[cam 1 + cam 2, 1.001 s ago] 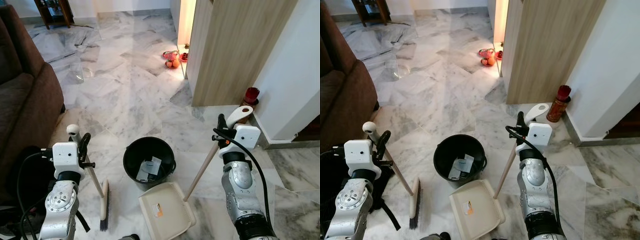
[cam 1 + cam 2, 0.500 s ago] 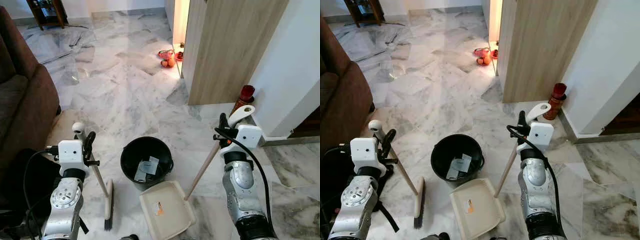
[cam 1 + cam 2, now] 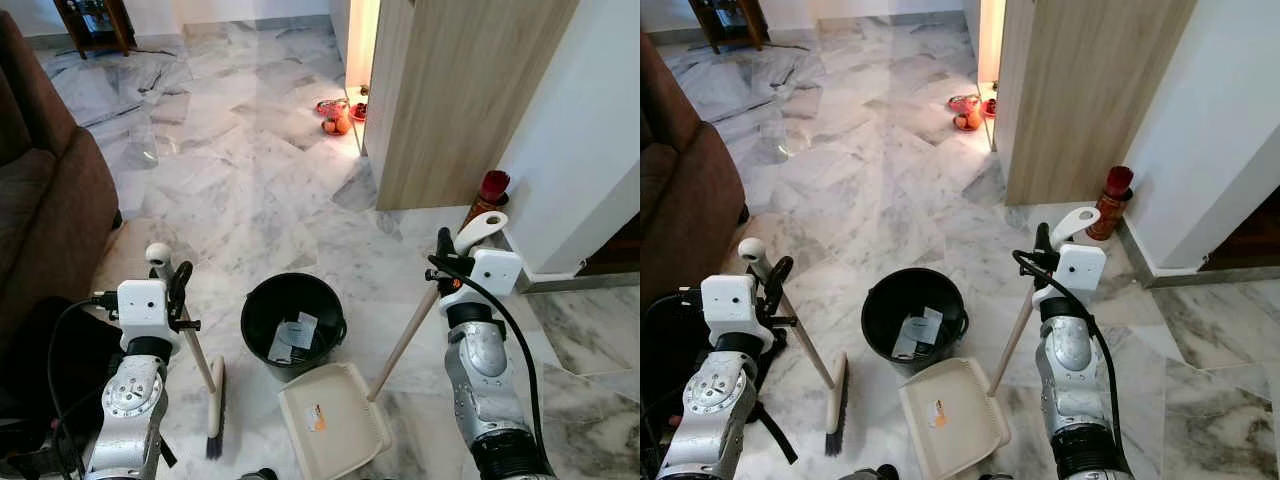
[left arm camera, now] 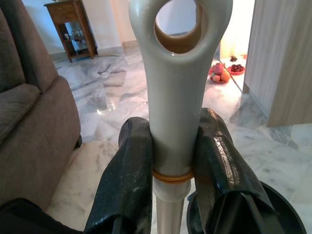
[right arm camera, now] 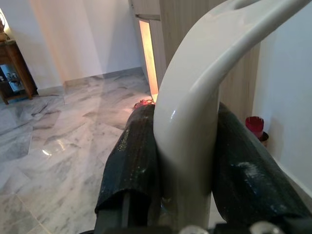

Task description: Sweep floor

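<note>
My left gripper (image 3: 172,283) is shut on the cream top of a broom handle (image 4: 176,117); the wooden stick slants down to the broom head (image 3: 213,408), which rests on the marble floor beside my left arm. My right gripper (image 3: 447,262) is shut on the curved cream grip of the dustpan handle (image 5: 195,122). Its long stick runs down to the cream dustpan (image 3: 333,420), lying flat on the floor in front of me. A black bucket (image 3: 293,322) with scraps of paper inside stands between the two tools, just beyond the dustpan.
A brown sofa (image 3: 45,200) fills the left side. A wooden partition (image 3: 460,100) and white wall stand at right, with a red cup (image 3: 492,187) at their foot. Small red and orange things (image 3: 337,115) lie by the lit gap. Open marble floor stretches ahead.
The camera has shifted a little: the sofa sits further left. Both grippers keep their hold on the broom and dustpan handles.
</note>
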